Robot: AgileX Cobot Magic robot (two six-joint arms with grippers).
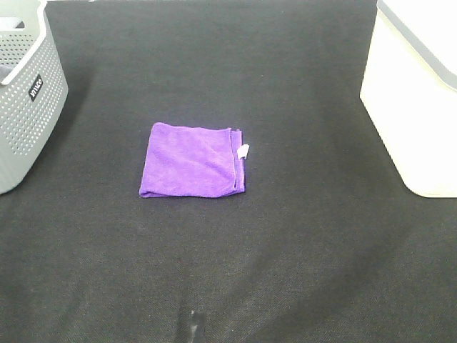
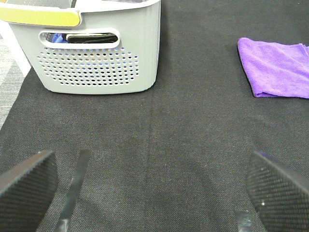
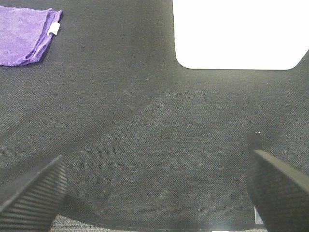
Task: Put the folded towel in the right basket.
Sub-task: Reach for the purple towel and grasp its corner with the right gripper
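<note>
Purple towel (image 1: 193, 160) flat | well apart from left tool (image 2: 153, 188), right tool (image 3: 155, 191)

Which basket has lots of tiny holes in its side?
The grey basket at the left edge; its wall is dotted with holes. The white basket on the right has plain, smooth walls.

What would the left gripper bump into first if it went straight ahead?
Probably the black mat, just short of the grey basket; the purple towel sits aside. Depth unclear.
</note>
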